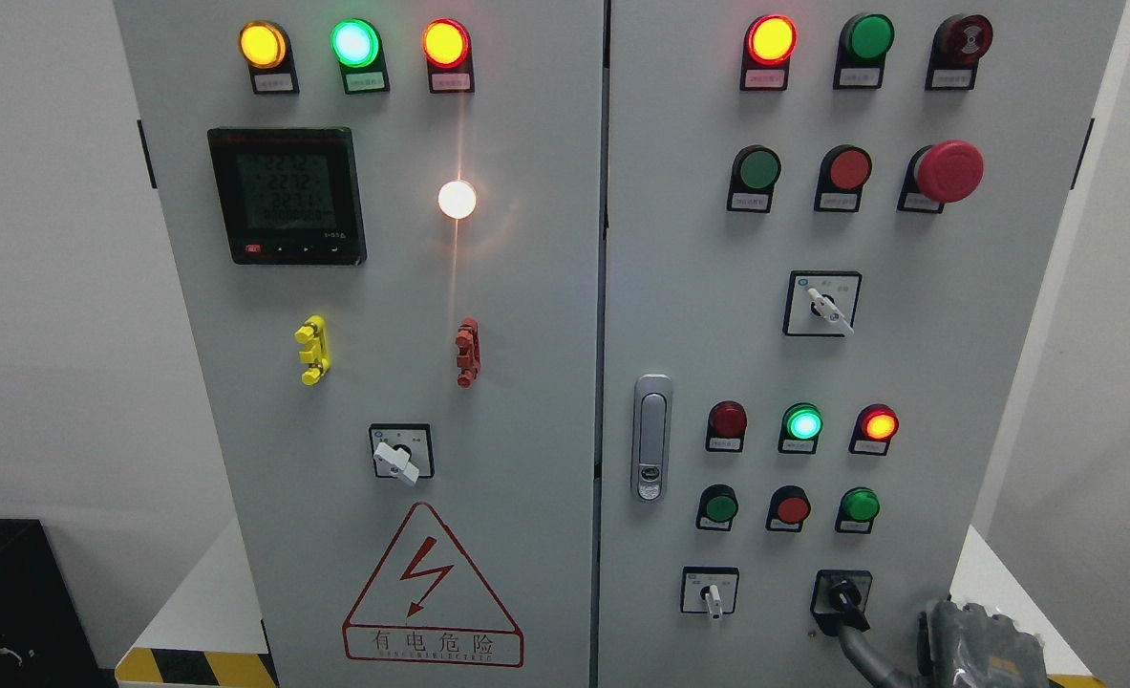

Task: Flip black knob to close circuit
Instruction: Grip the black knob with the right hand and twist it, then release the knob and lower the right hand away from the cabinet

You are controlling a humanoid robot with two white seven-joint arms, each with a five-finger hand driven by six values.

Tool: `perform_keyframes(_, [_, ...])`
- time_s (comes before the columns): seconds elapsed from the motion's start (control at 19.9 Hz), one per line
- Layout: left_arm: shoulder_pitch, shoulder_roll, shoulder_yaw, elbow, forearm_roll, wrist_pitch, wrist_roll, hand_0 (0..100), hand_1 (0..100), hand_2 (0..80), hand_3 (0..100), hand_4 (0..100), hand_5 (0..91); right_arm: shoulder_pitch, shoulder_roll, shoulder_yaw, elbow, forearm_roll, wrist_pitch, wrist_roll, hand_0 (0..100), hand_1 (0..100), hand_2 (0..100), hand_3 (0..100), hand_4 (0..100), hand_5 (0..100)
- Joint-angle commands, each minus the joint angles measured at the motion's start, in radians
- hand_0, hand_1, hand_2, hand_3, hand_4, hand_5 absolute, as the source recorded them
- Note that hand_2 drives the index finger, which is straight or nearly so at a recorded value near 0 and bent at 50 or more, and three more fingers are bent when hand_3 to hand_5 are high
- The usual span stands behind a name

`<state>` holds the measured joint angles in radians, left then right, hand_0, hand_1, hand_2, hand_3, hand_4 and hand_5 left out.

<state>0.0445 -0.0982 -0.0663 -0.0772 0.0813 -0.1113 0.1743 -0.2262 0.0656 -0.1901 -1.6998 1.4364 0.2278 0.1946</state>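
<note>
While you watch from the head camera, your right hand (980,645) shows at the bottom right corner of the cabinet (526,382), coming in from the bottom edge. One dark finger (856,635) stretches up and to the left and its tip lies on the black knob (843,594); the rest of the hand is cut off by the frame, so you cannot tell whether the fingers are curled or spread. Your left hand does not show.

Take the black knob as your landmark. It sits on the lowest row of the right-hand door, with its handle pointing down and slightly right. Just to its left is a white-handled selector (711,592), handle pointing down. Directly above the knob you see a row of three push buttons, green (718,506), red (791,508) and green (859,505), and above those three lamps: a dark red one (727,420), a lit green one (802,423) and a lit red one (879,424). Up and to the left of the knob is the door latch (651,438). Far left of it, on the other door, is the red high-voltage warning triangle (431,592).
</note>
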Motion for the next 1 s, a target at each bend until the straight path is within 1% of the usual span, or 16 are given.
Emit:
perform_keyframes(0.0, [0.000, 0.000, 0.000, 0.001, 0.000, -0.001, 0.001, 12, 56, 0.0, 0, 0, 0.0, -0.002, 0.003, -0.011, -0.003, -0.014, 0.001, -0.021, 0, 0, 95, 100, 100, 100])
perform_keyframes(0.95, [0.000, 0.000, 0.000, 0.001, 0.000, -0.001, 0.001, 12, 56, 0.0, 0, 0, 0.0, -0.008, 0.005, -0.012, -0.009, -0.021, 0.001, -0.029, 0, 0, 95, 100, 100, 100])
